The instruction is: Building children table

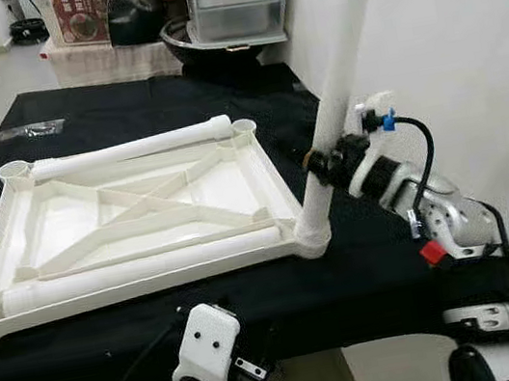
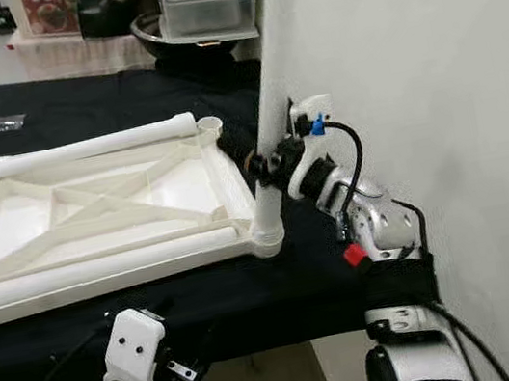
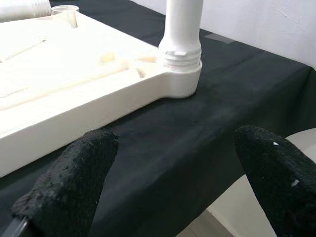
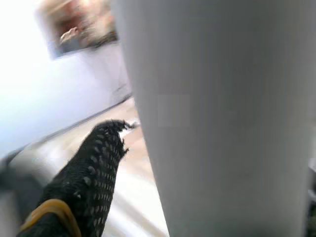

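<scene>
Black-clothed table [image 1: 123, 105] against a white wall [image 1: 464, 38], storage boxes behind

My right gripper [image 1: 326, 161] is open around the upright leg [image 1: 337, 69], seated in the tabletop's [image 1: 140, 209] near right corner socket; its top is cut off. Two more legs lie lengthwise across the upturned top. My left gripper [image 3: 173, 173] hovers spread, holding nothing, at the near edge
</scene>
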Robot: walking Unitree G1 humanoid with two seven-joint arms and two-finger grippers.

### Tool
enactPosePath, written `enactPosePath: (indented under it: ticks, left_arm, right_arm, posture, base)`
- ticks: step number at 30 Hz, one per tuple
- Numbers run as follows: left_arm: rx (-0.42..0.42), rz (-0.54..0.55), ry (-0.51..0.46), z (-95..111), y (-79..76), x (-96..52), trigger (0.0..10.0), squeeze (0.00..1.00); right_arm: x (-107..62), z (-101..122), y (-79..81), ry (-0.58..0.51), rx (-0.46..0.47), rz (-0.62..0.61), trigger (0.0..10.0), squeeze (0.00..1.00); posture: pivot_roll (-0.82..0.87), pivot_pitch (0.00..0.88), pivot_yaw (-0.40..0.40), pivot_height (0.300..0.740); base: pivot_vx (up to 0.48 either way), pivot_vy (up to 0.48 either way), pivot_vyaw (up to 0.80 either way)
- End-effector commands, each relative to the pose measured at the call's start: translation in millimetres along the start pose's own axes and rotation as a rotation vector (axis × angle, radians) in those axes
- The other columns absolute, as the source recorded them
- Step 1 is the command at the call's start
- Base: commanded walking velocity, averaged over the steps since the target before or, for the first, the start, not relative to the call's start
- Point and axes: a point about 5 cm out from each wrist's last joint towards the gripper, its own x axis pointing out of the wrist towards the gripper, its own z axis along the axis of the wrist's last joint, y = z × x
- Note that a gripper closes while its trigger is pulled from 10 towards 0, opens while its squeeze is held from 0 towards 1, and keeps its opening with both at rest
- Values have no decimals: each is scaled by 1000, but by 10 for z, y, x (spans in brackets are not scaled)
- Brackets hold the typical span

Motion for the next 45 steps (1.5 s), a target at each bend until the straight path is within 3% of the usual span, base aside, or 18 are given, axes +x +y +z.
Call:
enactPosePath:
  ticks: [1,6,7,8,9,13,19,22,23,25,31,32,36,37,41,42,43,45]
  left_arm:
    - [1,-5,12,-30,-18,-1,10000,0]
    - [3,-1,9,-19,-10,-4,10000,0]
    - [3,0,9,-17,-9,-7,10000,0]
    - [3,0,9,-17,-9,-7,10000,0]
    - [3,1,9,-16,-9,-11,10000,0]
    - [2,1,11,-14,-11,-11,10000,0]
    - [0,3,11,-20,-12,-10,10000,0]
    - [1,-2,14,-28,-3,-5,10000,0]
    - [1,-2,14,-28,-3,-5,10000,0]
    - [2,-5,14,-31,-3,0,10000,0]
    - [5,-3,15,-35,-2,9,10000,0]
    - [5,-2,15,-35,-2,10,10000,0]
    - [7,-2,16,-38,0,12,10000,0]
    - [7,-2,15,-37,-2,13,10000,0]
    - [5,-4,14,-35,-7,15,10000,0]
    - [5,-4,13,-36,-10,18,10000,0]
    - [5,-4,13,-36,-10,18,10000,0]
    - [3,-4,11,-33,-11,26,10000,0]
  right_arm:
    - [65,-103,170,56,37,225,10000,0]
    - [133,-144,335,105,15,412,10000,0]
    - [212,-167,361,107,-16,400,3294,0]
    - [212,-167,361,107,-16,400,3294,0]
    - [296,-192,368,101,-33,370,0,0]
    - [436,-223,304,81,-47,221,0,0]
    - [446,-152,-34,31,-120,-356,0,0]
    - [148,-166,-275,14,-69,-885,0,0]
    - [148,-166,-275,14,-69,-885,0,0]
    - [-82,-261,-259,24,-46,-1179,0,0]
    - [-58,-429,-41,-3,51,-1324,0,0]
    - [58,-459,0,-17,97,-1268,10000,0]
    - [221,-400,47,-84,73,-1176,10000,0]
    - [267,-352,48,-108,43,-1134,10000,1000]
    - [349,-184,8,-173,-8,-989,10000,898]
    - [356,-95,-10,-201,-25,-894,10000,0]
    - [356,-95,-10,-201,-25,-894,10000,0]
    - [355,-9,-2,-181,9,-542,10000,0]
  posture:
    - [117,58,-138,740]
    - [121,65,-138,740]
    - [122,67,-135,740]
    - [122,67,-135,740]
    - [125,67,-137,740]
    - [123,68,-137,740]
    - [113,70,-132,740]
    - [104,66,-123,740]
    - [104,66,-123,740]
    - [106,62,-123,740]
    - [116,59,-127,740]
    - [118,56,-128,740]
    - [116,55,-129,740]
    - [115,54,-128,740]
    - [112,56,-132,740]
    - [111,54,-133,740]
    - [111,54,-133,740]
    - [107,56,-133,740]
  base:
    - [0,0,0]
    - [0,0,0]
    - [0,0,0]
    - [0,0,0]
    - [0,0,0]
    - [0,0,0]
    - [0,0,0]
    - [0,0,0]
    - [0,0,0]
    - [0,0,0]
    - [0,0,0]
    - [0,0,0]
    - [0,0,0]
    - [0,0,0]
    - [0,0,0]
    - [0,0,0]
    - [0,0,0]
    - [0,0,0]
